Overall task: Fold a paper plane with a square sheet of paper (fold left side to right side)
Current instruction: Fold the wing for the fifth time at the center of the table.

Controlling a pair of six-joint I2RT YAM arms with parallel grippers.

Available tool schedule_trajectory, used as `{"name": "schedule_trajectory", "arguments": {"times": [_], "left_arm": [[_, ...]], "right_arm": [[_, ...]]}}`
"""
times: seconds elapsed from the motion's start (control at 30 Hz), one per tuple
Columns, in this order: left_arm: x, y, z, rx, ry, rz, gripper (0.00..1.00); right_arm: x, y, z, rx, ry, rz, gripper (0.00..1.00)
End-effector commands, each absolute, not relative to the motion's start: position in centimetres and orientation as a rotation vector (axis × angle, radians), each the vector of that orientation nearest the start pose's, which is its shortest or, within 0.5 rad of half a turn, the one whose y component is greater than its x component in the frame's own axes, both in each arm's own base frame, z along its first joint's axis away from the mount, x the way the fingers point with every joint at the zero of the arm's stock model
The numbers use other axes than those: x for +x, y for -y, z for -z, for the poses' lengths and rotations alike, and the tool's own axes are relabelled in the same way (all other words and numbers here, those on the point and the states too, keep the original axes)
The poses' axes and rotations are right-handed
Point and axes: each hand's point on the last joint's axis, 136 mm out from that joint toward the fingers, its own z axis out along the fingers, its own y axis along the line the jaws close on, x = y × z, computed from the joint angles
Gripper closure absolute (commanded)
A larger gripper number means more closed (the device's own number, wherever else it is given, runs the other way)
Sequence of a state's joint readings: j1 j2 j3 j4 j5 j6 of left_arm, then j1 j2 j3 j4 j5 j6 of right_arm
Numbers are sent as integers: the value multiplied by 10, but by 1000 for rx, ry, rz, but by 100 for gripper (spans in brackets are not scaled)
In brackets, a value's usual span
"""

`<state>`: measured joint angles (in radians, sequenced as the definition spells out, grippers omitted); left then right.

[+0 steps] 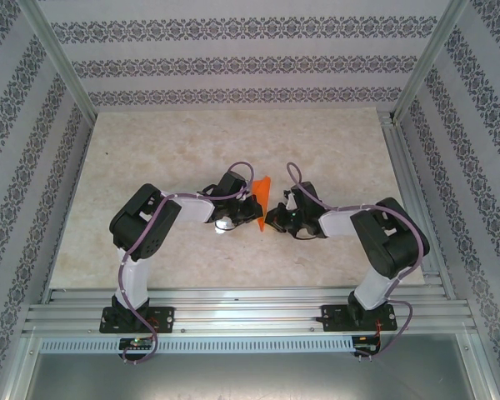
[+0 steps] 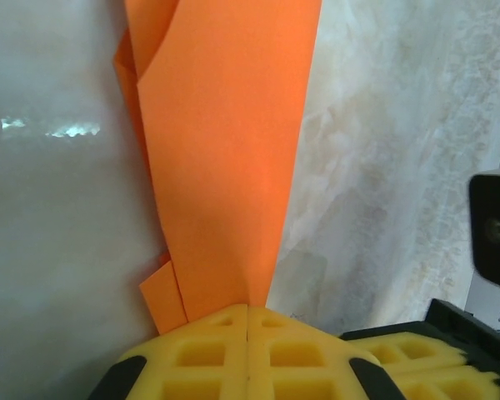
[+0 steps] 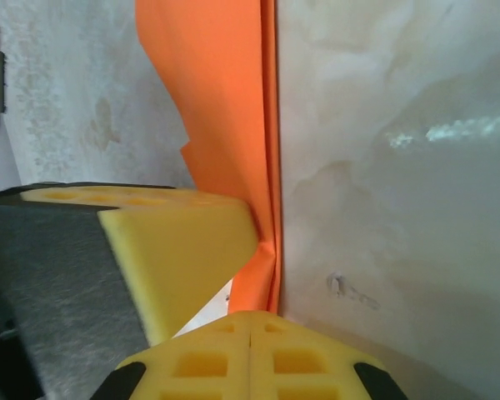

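Left arm (image 1: 142, 229) and right arm (image 1: 387, 237) reach inward over the table (image 1: 192, 142), meeting near its centre, with the left gripper (image 2: 247, 333) at 9 o'clock and the right gripper (image 3: 250, 329) at 3 o'clock of the orange paper (image 2: 225, 150). Each gripper is closed, yellow pads (image 2: 200, 358) on top of the paper's narrow 6 o'clock end in the overhead view, the wider end running to 12 o'clock. Assessment: the paper is already a slim layered wedge with overlapping flaps (image 2: 162, 300), so most folding appears done; what is left looks like a final crease or wing spread.
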<state>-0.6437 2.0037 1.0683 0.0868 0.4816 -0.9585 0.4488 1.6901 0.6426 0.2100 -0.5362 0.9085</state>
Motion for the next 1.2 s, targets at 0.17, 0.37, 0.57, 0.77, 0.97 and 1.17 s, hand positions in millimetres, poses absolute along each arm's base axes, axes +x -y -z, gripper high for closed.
{"name": "schedule_trajectory", "arguments": {"times": [0.17,0.37,0.57,0.77,0.97,1.17], "left_arm": [[324,363,-83,-41,-2714,1254,82],[339,377,-150,72,-2603,1315,68],[357,382,-166,133,-2617,1265,65],[368,384,-124,172,-2748,1165,72],[389,366,-90,122,-2797,1107,80],[395,359,-74,151,-2820,1084,82]], "right_arm": [[311,-193,-66,265,-2567,-1049,89],[310,-177,-69,260,-2573,-985,87],[309,-174,-68,255,-2576,-977,86],[306,-172,-68,252,-2583,-974,86],[301,-179,-71,236,-2580,-1019,86],[298,-187,-68,220,-2593,-1025,86]]}}
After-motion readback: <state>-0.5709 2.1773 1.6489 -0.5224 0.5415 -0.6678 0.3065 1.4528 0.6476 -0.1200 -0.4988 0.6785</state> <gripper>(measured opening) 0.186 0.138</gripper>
